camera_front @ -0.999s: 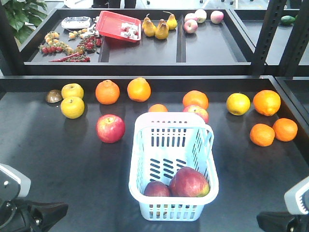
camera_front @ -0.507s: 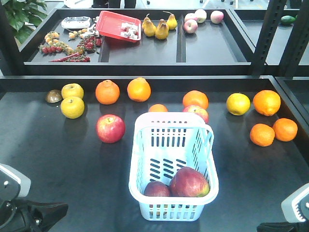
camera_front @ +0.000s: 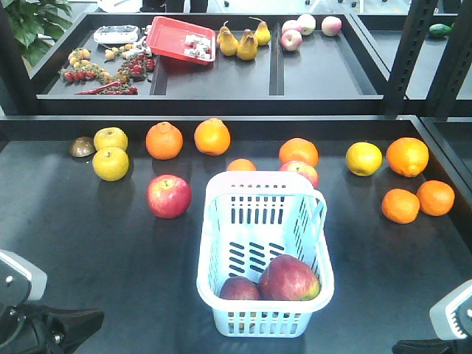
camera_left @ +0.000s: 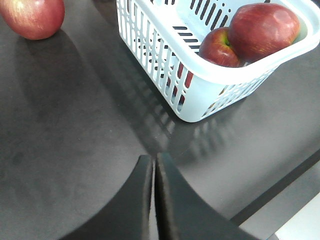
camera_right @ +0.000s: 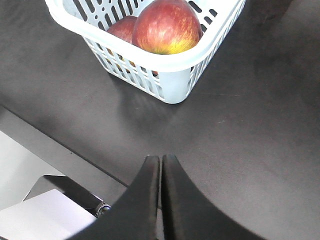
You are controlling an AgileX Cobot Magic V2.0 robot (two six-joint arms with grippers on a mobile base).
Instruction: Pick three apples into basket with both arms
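Blue-white basket (camera_front: 265, 258) is sitting mid-table holding 2 apples (camera_front: 287, 277); a 3rd apple (camera_front: 169, 196) is lying loose just left of it. Left gripper (camera_left: 154, 200) and right gripper (camera_right: 161, 197) are hanging low, fingers pressed together, empty. Apple is looking firm, smooth, roundish and likely slippery, so grab across its widest middle.

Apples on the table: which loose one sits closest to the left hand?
The red apple left of the basket, alone on bare table. The other loose one sits behind the basket's far rim, further off. Left hand is shut and empty.

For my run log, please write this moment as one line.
basket: two apples inside | third apple on table | left gripper shut | right gripper shut
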